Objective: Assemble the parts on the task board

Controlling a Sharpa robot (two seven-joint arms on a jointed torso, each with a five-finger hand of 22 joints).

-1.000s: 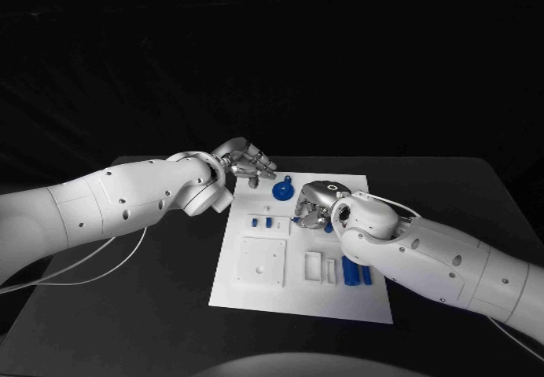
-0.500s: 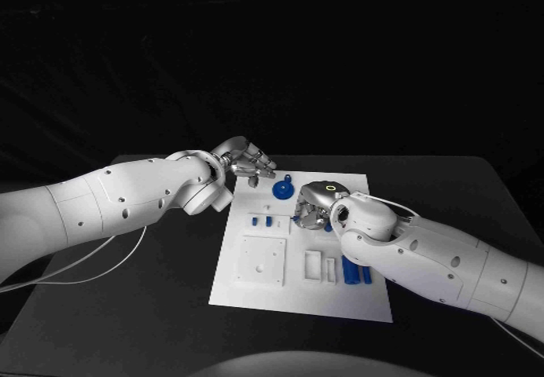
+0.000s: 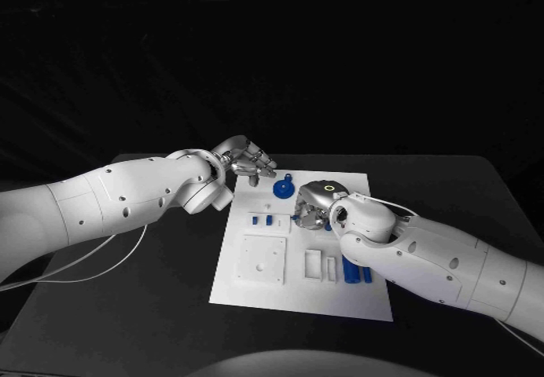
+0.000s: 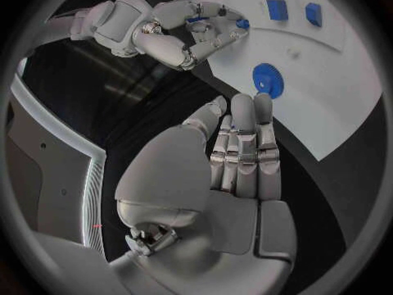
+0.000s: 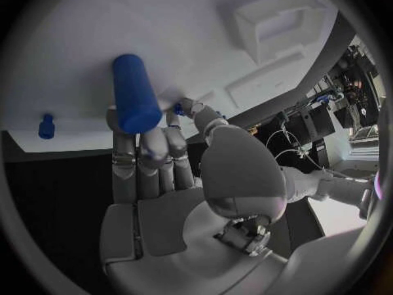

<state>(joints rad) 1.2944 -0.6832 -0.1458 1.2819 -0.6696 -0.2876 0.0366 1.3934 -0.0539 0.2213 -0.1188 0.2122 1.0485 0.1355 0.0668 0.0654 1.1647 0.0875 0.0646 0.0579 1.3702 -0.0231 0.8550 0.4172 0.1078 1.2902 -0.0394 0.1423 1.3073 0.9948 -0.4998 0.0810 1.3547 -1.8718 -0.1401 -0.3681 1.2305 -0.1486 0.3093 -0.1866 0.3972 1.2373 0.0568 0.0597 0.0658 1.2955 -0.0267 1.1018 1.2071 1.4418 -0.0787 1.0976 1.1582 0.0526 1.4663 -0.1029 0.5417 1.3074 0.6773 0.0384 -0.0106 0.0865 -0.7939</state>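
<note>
The white task board (image 3: 340, 302) lies mid-table. A blue gear (image 3: 284, 188) sits near its far edge, also in the left wrist view as the blue gear (image 4: 266, 78). My right hand (image 3: 315, 206) hovers low over the board just right of and in front of the gear, and grips a small blue piece (image 5: 135, 101) between thumb and fingers. My left hand (image 3: 244, 162) hangs over the board's far left corner, fingers (image 4: 244, 144) straight and side by side, holding nothing. Two small blue blocks (image 3: 263, 222) stand left of the right hand. Two blue cylinders (image 3: 358, 273) lie under my right forearm.
A white square block (image 3: 261, 261) and narrow white slot pieces (image 3: 320, 267) stand on the board's near half. A small blue peg (image 5: 46, 126) sits at the board's edge in the right wrist view. Black table (image 3: 136, 314) surrounds the board; a white cable (image 3: 91, 263) trails at the left.
</note>
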